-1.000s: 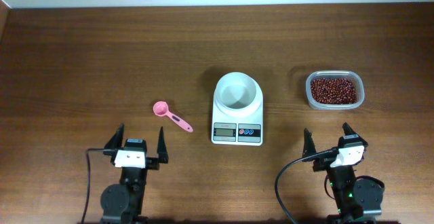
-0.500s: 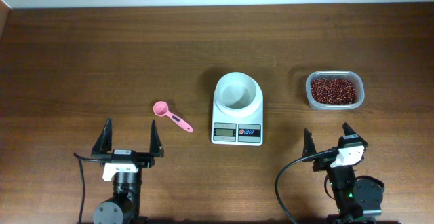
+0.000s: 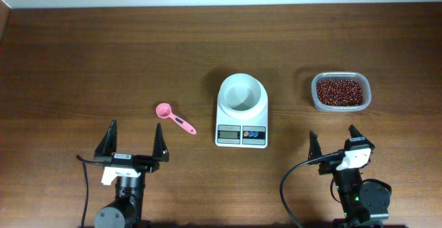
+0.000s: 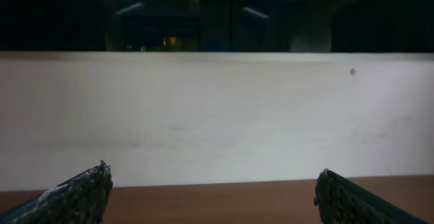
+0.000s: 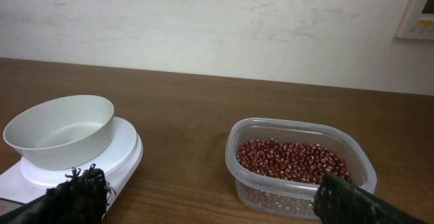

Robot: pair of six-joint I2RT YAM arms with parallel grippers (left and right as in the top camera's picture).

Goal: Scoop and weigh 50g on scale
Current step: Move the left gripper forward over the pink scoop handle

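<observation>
Both jaws gape empty; loose beans (image 3: 340,92) likely spill, so take the light pink spoon (image 3: 177,120) by its handle.

I see a pink plastic spoon (image 3: 177,119) lying flat on the brown wood table (image 3: 83,62), bowl end far-left, handle pointing near-right. Clear tub (image 3: 313,93) sits far right, well apart from the spoon. White wall (image 5: 203,27) behind the table w/ a beige panel (image 5: 424,10) top rt.

- Left arm (image 3: 124,188): black housing, white wrist block (image 3: 109,175), thin black cable (image 3: 85,193).
- Right arm (image 3: 356,186): same, looped black cable (image 3: 282,186).
- Jaws: black, pointed, mesh-textured pads (image 4: 76,195).
</observation>
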